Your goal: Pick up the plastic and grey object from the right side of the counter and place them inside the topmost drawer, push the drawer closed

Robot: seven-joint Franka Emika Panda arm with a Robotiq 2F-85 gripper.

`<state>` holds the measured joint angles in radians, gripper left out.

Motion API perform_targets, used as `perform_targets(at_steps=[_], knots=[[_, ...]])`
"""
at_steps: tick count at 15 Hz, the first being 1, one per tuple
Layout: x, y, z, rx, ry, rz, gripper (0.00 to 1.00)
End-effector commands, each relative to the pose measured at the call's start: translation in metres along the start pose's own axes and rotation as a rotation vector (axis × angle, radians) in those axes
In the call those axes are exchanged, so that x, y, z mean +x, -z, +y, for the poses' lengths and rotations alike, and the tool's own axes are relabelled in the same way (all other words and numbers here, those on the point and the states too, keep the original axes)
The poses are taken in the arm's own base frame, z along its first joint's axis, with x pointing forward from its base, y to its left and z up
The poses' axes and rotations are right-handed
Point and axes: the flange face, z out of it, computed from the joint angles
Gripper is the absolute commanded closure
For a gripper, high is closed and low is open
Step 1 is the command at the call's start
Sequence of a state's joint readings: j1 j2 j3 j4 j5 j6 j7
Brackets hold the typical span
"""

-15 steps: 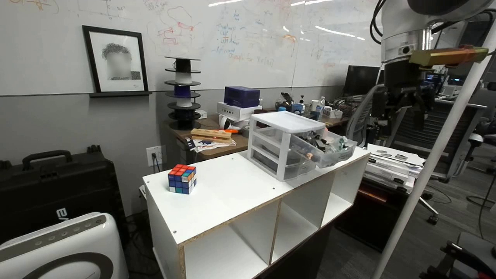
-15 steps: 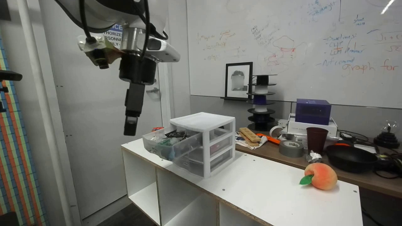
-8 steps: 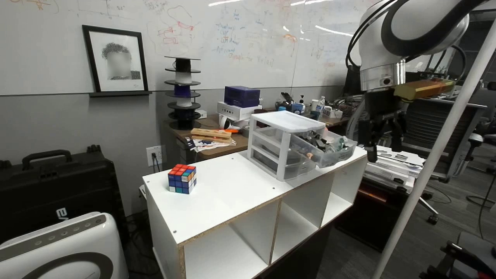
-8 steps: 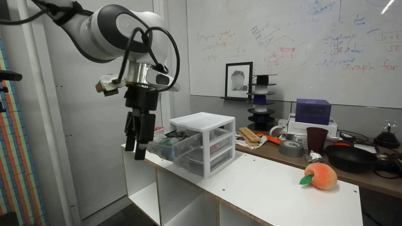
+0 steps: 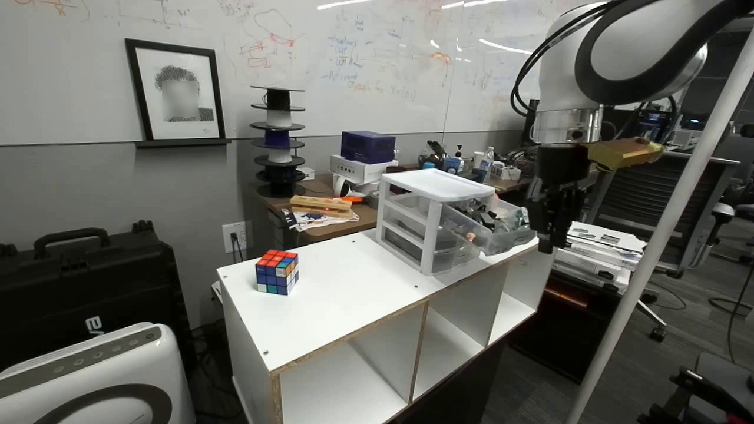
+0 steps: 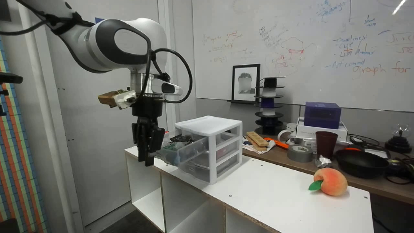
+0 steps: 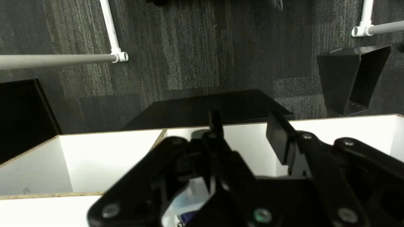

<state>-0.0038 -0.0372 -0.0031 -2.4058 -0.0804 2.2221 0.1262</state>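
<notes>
Plainly, topmost drawer (image 6: 192, 151) juts crosswise toward open side of counter (image 6: 275, 194).

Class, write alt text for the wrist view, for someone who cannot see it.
A half-open, empty black claw dominates the lower half. Behind it are open cubbies in a white counter; dark carpet fills much of the top.
</notes>
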Motion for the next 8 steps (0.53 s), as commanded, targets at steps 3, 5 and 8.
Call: perform_targets(at_steps=[3,5,8], knots=[[-0.0056,0.0102,-0.0121,0.063,0.073,0.156,0.92],[-0.0038,0.0120,-0.0156,0.075,0.086,0.220,0.97],[-0.0035,0.0105,-0.0191,0.066,0.112,0.301,0.90]])
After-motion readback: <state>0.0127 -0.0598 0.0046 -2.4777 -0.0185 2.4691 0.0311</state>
